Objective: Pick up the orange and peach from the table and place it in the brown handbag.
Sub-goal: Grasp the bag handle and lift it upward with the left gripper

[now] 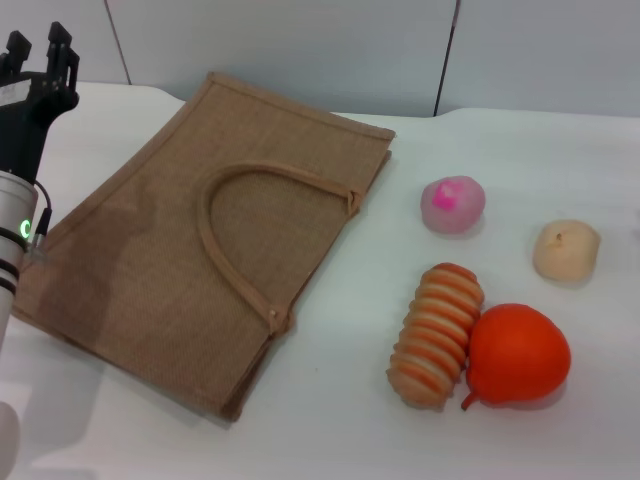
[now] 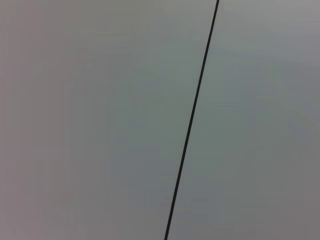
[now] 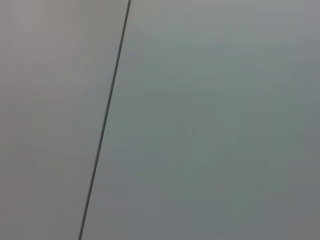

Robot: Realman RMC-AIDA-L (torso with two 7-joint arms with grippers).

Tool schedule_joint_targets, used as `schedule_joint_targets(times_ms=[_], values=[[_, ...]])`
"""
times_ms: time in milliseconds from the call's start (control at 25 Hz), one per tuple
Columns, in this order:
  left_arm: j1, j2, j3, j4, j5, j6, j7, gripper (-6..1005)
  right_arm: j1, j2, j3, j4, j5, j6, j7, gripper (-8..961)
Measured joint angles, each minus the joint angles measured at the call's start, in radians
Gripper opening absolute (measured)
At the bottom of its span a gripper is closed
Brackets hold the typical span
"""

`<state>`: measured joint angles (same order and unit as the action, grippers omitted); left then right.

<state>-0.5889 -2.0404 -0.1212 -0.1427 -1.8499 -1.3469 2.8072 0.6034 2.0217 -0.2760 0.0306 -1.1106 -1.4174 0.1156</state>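
Head view gives me bare white surface [image 1: 330,420] around the glossy orange [image 1: 518,355], pink peach [image 1: 452,204] and flat brown handbag [image 1: 190,240]; left claw [image 1: 38,62] apart, far-left.

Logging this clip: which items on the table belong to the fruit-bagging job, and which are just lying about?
Job items:
orange
peach
brown handbag, lying flat

Lying about:
ribbed striped item, touching the orange
beige fruit
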Motion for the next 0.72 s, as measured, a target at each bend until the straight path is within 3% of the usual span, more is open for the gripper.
schedule_joint_targets(times_ms=[520, 720], values=[[0.001, 0.000, 0.001, 0.000, 0.002, 0.001, -0.012, 500, -0.004, 0.000, 0.005, 0.000, 0.002, 0.000, 0.000, 851], [-0.002, 0.010, 0.052, 0.025, 0.068, 0.031, -0.184, 500, -0.006, 0.000, 0.003, 0.000, 0.003, 0.000, 0.001, 851]])
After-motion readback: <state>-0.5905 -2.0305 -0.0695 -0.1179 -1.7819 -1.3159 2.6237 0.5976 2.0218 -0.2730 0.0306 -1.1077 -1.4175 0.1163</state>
